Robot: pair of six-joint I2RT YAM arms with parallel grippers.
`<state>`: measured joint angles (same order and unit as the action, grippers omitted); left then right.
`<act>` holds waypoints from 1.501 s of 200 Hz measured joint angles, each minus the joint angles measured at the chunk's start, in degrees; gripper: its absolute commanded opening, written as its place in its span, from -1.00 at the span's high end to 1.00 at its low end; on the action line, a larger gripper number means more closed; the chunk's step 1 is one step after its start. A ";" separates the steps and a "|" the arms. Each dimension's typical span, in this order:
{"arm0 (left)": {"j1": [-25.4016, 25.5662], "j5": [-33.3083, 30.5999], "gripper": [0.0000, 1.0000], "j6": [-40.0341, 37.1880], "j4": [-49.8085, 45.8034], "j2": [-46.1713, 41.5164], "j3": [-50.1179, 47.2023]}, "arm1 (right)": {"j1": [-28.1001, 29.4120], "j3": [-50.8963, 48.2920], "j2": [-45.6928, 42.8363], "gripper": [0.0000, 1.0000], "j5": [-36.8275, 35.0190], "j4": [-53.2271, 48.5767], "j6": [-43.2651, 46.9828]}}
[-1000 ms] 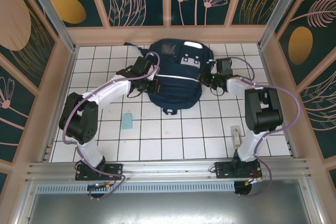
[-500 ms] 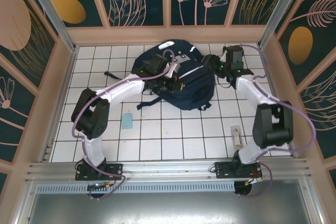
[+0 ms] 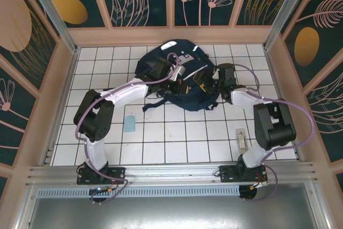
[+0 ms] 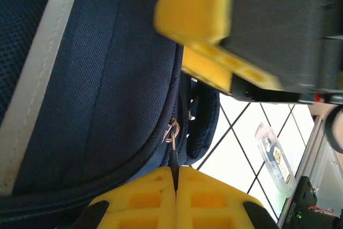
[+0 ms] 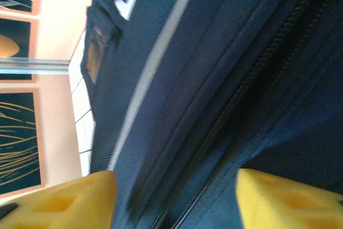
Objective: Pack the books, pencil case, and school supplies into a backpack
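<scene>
Left gripper (image 4: 176, 189) is pinching the zipper pull (image 4: 171, 132) on the backpack (image 3: 199, 96), pads pressed flat together. Right gripper (image 5: 177, 207) is sitting against the backpack's right side, fingers spread over the zipper seam, gripping nothing. The light-blue flat piece (image 3: 129, 124) is lying near-left of the backpack, and the whitish oblong piece (image 3: 242, 139) is lying near-right.

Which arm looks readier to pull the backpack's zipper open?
Left, probably: the left pincer is shut on the zipper pull, while the right pincer stands open against the backpack.
</scene>
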<state>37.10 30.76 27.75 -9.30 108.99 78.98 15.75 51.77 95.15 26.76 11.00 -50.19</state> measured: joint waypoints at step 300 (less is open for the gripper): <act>-14.80 -13.27 -0.98 7.37 14.27 -16.15 -19.21 | -5.70 -0.09 -24.41 -0.98 -30.95 -40.17 13.68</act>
<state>22.31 17.50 35.11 4.97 92.84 59.77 10.04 51.68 70.74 -4.19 -29.17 -36.51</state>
